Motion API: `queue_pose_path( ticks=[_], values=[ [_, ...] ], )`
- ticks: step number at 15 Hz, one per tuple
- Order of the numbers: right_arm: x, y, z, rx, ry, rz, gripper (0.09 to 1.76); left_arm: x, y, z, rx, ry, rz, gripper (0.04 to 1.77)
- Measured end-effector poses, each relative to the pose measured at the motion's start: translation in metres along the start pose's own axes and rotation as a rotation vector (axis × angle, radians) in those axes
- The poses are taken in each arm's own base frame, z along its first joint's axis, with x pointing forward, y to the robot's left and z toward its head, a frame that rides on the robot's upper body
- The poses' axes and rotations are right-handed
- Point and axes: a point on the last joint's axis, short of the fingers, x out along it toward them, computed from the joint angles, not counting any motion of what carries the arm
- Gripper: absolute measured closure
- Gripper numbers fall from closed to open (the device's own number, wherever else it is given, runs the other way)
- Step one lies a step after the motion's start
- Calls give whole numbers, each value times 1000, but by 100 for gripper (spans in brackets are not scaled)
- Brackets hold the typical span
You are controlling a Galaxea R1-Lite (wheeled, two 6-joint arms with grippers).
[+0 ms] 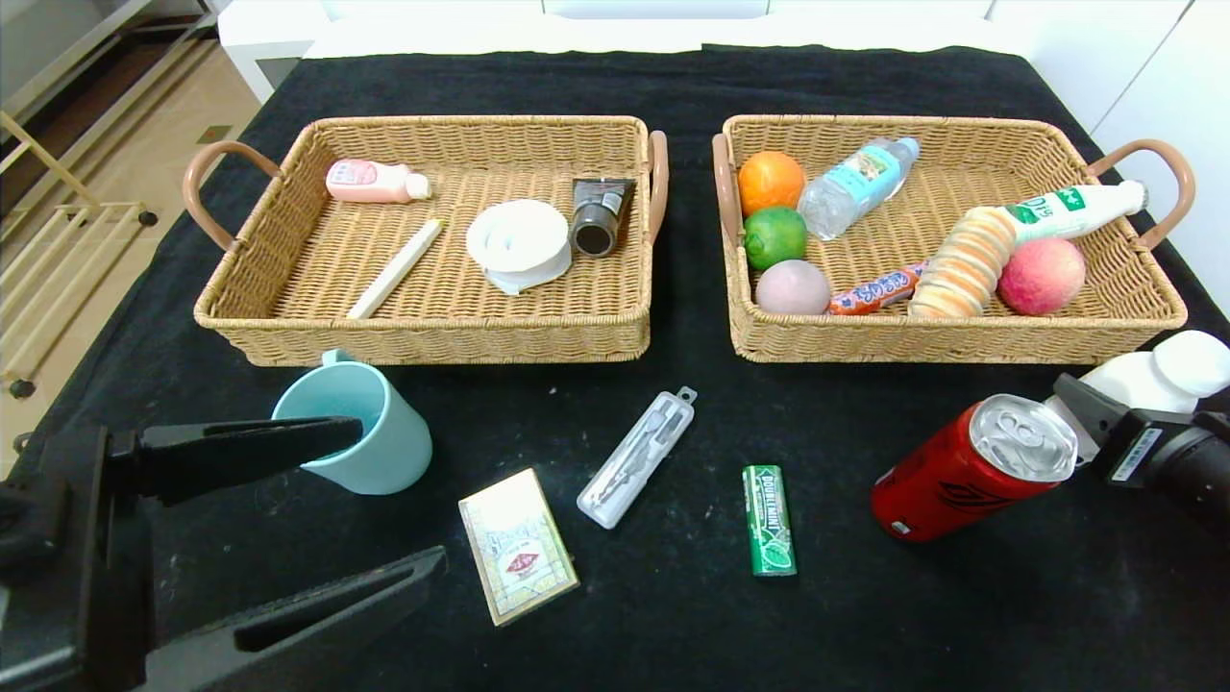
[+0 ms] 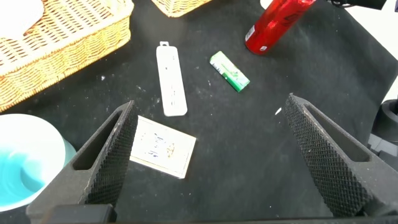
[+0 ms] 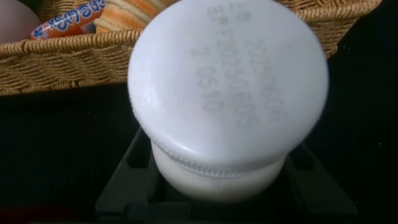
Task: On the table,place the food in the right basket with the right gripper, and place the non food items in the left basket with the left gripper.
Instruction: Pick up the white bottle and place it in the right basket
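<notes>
White bottle [image 3: 227, 106] pinched in right tool [image 1: 1105, 423], body largely hidden; left tool [image 2: 205, 155] spread.

Woven wicker baskets [image 1: 423, 336] sit on matt black cloth [image 1: 673, 615]; a glossy red metal can [image 1: 971, 471] stands at four o'clock beside a smooth white plastic bottle [image 3: 227, 93].

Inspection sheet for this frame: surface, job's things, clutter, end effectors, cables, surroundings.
Surface: black tablecloth.
Job's things: left basket holds non-food items; right basket holds fruit, bottles and snacks. On the cloth: teal cup, card box, clear case, green gum pack, upright red can.
Clutter: nothing seen.
End effectors: left end effector open beside the cup, empty; right end effector closed on white bottle.
Cables: nothing seen.
Surroundings: white furniture, tan floor.
</notes>
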Motion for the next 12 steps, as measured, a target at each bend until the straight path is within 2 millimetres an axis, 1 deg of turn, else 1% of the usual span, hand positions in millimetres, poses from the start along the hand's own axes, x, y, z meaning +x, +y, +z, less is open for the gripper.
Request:
queue_pose_path(
  ticks=[4, 6, 8, 10, 11, 12],
  values=[
    [-1, 0, 0, -2, -1, 4, 93, 0, 0, 0, 0, -1, -1, 9],
    [-5, 2, 3, -2, -7, 19, 93, 0, 0, 0, 0, 0, -1, 9],
    [-11, 4, 8, -8, -7, 29, 93, 0, 0, 0, 0, 0, -1, 9],
    [-19, 4, 16, -18, 35, 27, 93, 0, 0, 0, 0, 1, -1, 9],
    [-23, 4, 22, -21, 53, 27, 93, 0, 0, 0, 0, 2, -1, 9],
    [-27, 6, 33, -21, 49, 29, 93, 0, 0, 0, -1, 4, -1, 9]
  ],
)
